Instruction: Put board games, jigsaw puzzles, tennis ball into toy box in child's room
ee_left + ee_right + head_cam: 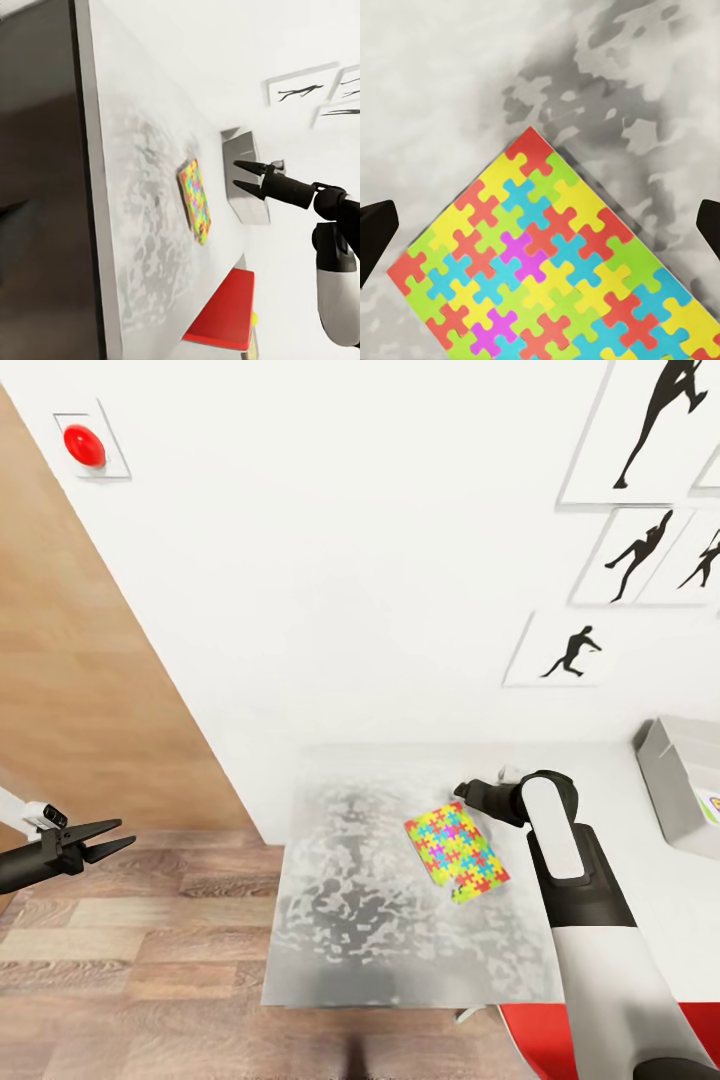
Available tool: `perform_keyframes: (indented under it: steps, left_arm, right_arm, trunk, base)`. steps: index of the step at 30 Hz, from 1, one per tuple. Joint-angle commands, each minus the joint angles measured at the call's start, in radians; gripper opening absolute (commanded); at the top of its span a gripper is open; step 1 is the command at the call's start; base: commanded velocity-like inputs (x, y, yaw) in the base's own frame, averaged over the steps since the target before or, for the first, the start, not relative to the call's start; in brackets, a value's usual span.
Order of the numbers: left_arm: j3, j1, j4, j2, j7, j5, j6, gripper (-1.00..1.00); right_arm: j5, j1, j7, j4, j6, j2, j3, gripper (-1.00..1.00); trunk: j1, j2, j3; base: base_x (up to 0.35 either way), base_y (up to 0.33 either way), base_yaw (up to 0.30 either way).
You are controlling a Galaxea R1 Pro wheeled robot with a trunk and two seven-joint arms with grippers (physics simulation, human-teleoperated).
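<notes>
A pale grey-white surface (340, 920) stands against a white wall, its top mottled with darker grey blotches across the near and middle part. Its left end stops short over a wood-plank floor (130, 950), where the side panel looks dark in the left wrist view.

One jigsaw puzzle box (456, 850) lies flat on the surface, right of centre, turned at an angle to the edges. It is covered in interlocking pieces of yellow, red, blue, green and pink. Seen close in the right wrist view, the box sits partly on the blotched area.

At the far right end, near the wall, a shallow light grey toy box (668, 780) rests on the surface, well apart from the puzzle.
</notes>
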Motion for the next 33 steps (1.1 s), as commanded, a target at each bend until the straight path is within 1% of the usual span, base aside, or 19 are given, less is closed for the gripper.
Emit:
perform_keyframes:
  steps: [1, 33]
  left_arm:
    - [-0.004, -0.001, 0.0, 0.001, -0.004, 0.003, 0.011, 1.0]
    - [-0.004, -0.001, 0.0, 0.001, -0.003, 0.003, 0.011, 1.0]
  right_arm:
    - [-0.011, -0.001, -0.01, -0.001, 0.003, 0.0, -0.001, 1.0]
    - [-0.01, -0.001, -0.007, 0.008, 0.005, -0.001, -0.005, 1.0]
  trunk:
    - [0.001, -0.002, -0.003]
    - [0.001, -0.002, -0.056]
  base:
    - [0.002, 0.0, 0.0]
    - [0.0, 0.0, 0.0]
